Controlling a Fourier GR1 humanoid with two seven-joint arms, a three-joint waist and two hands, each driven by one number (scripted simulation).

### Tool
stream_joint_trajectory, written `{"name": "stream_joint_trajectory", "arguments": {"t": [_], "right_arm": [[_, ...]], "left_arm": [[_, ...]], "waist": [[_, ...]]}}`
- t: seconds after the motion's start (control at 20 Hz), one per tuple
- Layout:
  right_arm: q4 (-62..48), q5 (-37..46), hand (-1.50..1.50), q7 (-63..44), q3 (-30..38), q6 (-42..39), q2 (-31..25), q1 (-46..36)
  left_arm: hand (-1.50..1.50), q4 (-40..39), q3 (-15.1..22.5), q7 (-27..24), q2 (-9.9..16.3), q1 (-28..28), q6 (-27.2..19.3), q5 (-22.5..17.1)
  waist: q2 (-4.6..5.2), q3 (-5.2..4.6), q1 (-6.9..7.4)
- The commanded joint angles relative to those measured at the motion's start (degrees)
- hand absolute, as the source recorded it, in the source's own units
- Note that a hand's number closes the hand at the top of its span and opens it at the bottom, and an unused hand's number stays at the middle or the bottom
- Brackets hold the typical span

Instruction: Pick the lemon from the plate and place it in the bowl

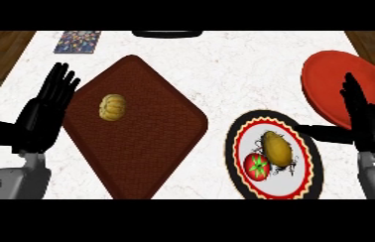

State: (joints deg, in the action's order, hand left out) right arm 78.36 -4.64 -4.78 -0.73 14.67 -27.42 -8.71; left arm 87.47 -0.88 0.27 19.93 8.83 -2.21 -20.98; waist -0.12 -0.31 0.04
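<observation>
Lemon (pixel 277 148) lies on the plate (pixel 244 132), touching a tomato (pixel 256 166) at its lower left. Just beyond the plate sits the red bowl (pixel 330 82). The right hand (pixel 357 112) stands between them, fingers straight and apart, holding nothing; the left hand (pixel 45 109) rests open at the left edge. Risk: fingers closing on the lemon could nudge or catch the tomato, since the two touch. Count: one lemon, one tomato, one plate, one bowl, one brown mat (pixel 139 151) with one small pumpkin (pixel 113 107), all on the table (pixel 219 67).

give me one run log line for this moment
left hand open, resting | right hand open by red bowl | lemon on plate beside tomato
</observation>
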Motion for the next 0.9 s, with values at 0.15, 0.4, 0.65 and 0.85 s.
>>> {"name": "stream_joint_trajectory", "arguments": {"t": [0.15,0.4,0.65,0.85], "right_arm": [[-1.04,11.88,-1.5,-9.02,-3.56,0.62,-7.87,-4.91],[-2.64,11.99,-1.5,-23.9,-12.42,-18.39,-15.12,-10.79],[-2.9,5.1,-1.5,-34.38,-19.56,-40.45,-17.75,-13.68],[-3.74,-4.81,-1.5,-45.55,-17.27,-52.79,-16.89,-25.48]], "left_arm": [[0.0,3.84,0.53,-0.1,-2.77,-2.53,0.21,-1.11],[0.0,1.95,0.22,0.34,-2.19,0.17,1.39,-1.86],[0.0,3.15,0.21,1.65,-1.55,0.62,1.59,-2.19],[0.0,0.87,-0.5,-1.03,-2.22,-0.13,2.72,-2.19]], "waist": [[0.06,0.24,0.51],[0.32,0.0,1.58],[0.26,-0.11,3.06],[0.34,0.06,2.18]]}}
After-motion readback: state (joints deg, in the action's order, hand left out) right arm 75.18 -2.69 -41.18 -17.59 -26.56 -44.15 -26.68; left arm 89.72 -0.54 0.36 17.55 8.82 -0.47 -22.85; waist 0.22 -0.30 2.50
